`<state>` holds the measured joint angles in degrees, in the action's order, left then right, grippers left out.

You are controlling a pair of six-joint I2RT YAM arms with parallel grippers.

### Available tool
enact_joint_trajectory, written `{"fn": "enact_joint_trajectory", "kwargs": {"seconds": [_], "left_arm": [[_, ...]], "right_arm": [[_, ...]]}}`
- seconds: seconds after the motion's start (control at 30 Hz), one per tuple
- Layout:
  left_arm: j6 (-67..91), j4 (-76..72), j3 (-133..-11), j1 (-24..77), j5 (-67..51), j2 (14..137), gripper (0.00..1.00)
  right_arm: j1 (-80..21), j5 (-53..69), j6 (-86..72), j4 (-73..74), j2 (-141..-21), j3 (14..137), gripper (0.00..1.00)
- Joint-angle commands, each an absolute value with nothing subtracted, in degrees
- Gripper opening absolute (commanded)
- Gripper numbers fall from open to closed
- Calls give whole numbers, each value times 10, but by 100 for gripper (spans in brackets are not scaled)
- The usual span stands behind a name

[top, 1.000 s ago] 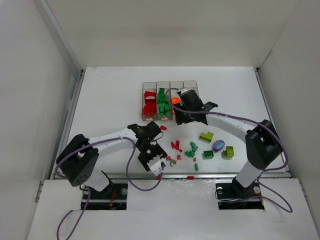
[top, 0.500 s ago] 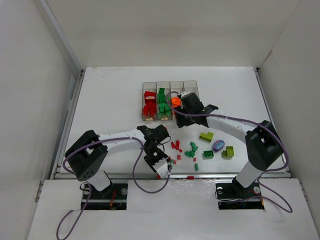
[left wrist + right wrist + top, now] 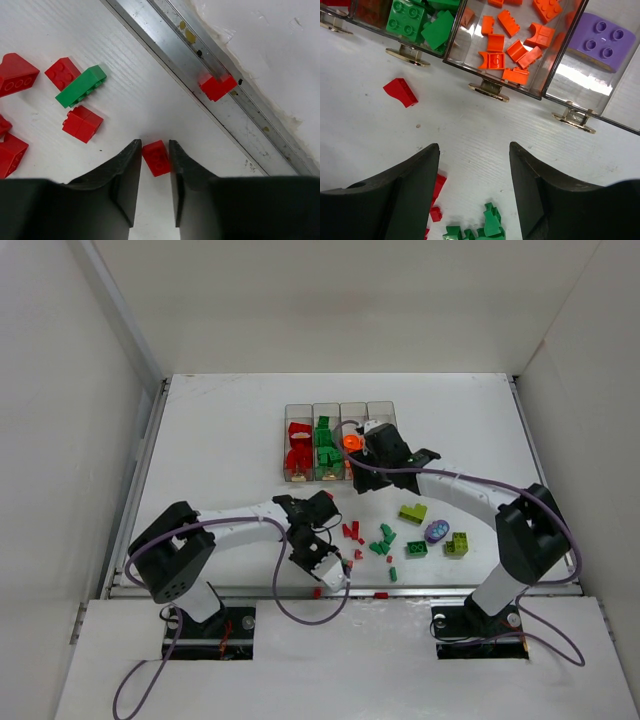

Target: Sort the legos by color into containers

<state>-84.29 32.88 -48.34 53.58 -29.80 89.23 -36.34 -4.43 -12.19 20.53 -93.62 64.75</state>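
My left gripper (image 3: 337, 573) is near the table's front edge. In the left wrist view, my left gripper (image 3: 155, 150) has its jaws close on both sides of a small red brick (image 3: 157, 158) that lies on the table. My right gripper (image 3: 362, 476) is open and empty just in front of the containers (image 3: 340, 406). In the right wrist view, my right gripper (image 3: 474, 146) hangs over the table by loose red and green legos. The bins hold red, green, orange (image 3: 496, 42) and purple (image 3: 600, 40) legos. Loose red (image 3: 350, 532) and green (image 3: 382, 540) legos lie between the arms.
A lime brick (image 3: 412, 512), a purple oval piece (image 3: 437, 531), a second lime brick (image 3: 456, 543) and a green brick (image 3: 416, 548) lie to the right. A metal rail (image 3: 210, 55) runs along the front edge with a red brick (image 3: 216, 86) in it. White walls enclose the table.
My left gripper has moved right along the front edge and now has its jaws around the small red brick. My right arm has barely moved.
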Motion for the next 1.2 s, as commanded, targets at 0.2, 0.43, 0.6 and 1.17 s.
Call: {"fn": "enact_joint_trajectory", "kwargs": {"seconds": [0.2, 0.43, 0.6, 1.17], "left_arm": [[-816, 301, -455, 539, -249, 894, 0], [-717, 291, -518, 452, -279, 883, 0], [-547, 219, -617, 311, -360, 883, 0], [-262, 18, -854, 162, -287, 1092, 27]], "right_arm": [[-359, -40, -115, 192, -905, 656, 64], [-346, -35, -126, 205, -893, 667, 64], [-327, -35, -144, 215, -876, 667, 64], [-311, -35, -149, 268, -918, 747, 67]]}}
